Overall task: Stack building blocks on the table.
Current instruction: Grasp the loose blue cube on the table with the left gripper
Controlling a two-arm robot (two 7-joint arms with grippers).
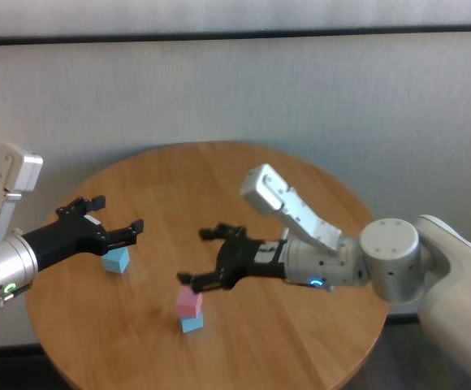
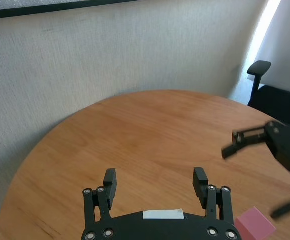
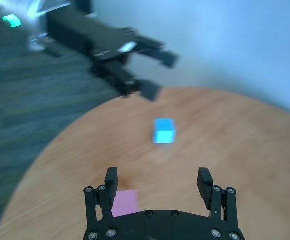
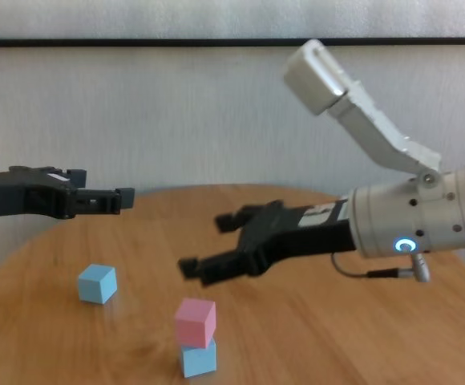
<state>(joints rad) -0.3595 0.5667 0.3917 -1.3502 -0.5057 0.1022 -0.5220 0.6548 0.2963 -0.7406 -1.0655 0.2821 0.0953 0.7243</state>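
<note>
Right hand point(image 1: 203, 258): black, two-fingered, fingers spread wide, holding nothing. It hovers above the worktop point(image 1: 162, 179), just above and beside the pink block point(image 1: 189, 302), apart from it. Its forearm reaches in from the robot's right, roughly level; a lit ring glows on the grey wrist housing. No readable writing.

Left hand point(image 1: 114, 221): black, fingers parted wide, holding nothing. It hangs in the air over the worktop's left part, above the lone light blue block point(image 1: 116, 260), clear of it. A small white label sits on the hand's body in the left wrist view; any text is illegible.

Stack: pink block rests on top of a second light blue block point(image 1: 192, 323), slightly askew, near the worktop's front centre.

Lone light blue block: stands on the worktop, well apart from the stack, to the robot's left.
</note>
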